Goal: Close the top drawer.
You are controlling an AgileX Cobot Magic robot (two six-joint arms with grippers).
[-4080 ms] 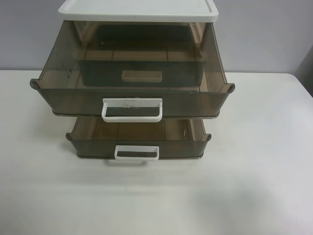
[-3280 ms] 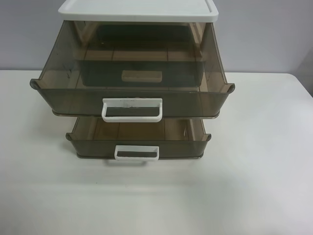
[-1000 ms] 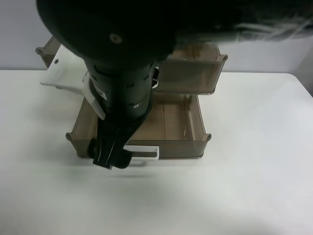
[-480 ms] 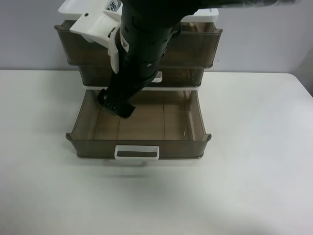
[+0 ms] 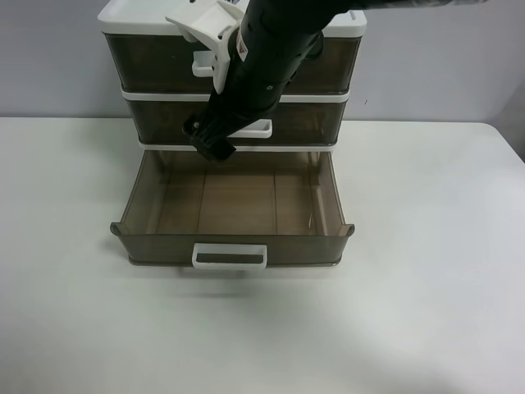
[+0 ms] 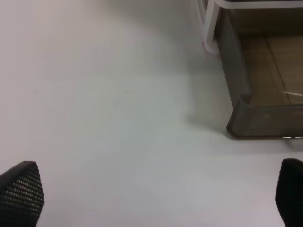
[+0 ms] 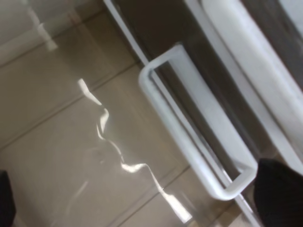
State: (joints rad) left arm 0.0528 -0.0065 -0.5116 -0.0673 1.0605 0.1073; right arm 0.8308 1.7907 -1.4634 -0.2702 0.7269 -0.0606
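The top drawer (image 5: 152, 61), smoky brown with the tallest front, sits pushed in flush under the white lid (image 5: 131, 16). Its white handle (image 5: 202, 62) shows only in part behind my right arm. My right gripper (image 5: 209, 146) hangs in front of the middle drawer (image 5: 312, 121), just off that drawer's white loop handle (image 5: 256, 128). In the right wrist view the same handle (image 7: 189, 142) is close up, my right gripper (image 7: 142, 194) is open and holds nothing, and its fingertips (image 7: 279, 194) stand far apart. My left gripper (image 6: 155, 194) is open above the table.
The bottom drawer (image 5: 131, 238) is pulled far out with its white handle (image 5: 230, 256) toward the front; its corner shows in the left wrist view (image 6: 246, 118). The white table (image 5: 426, 287) spreads around the cabinet. A grey wall (image 5: 443, 57) stands behind.
The top drawer, far out at first, has slid in until flush. My right arm came in over the cabinet, then moved in toward the cabinet from above the bottom drawer's front to the middle drawer.
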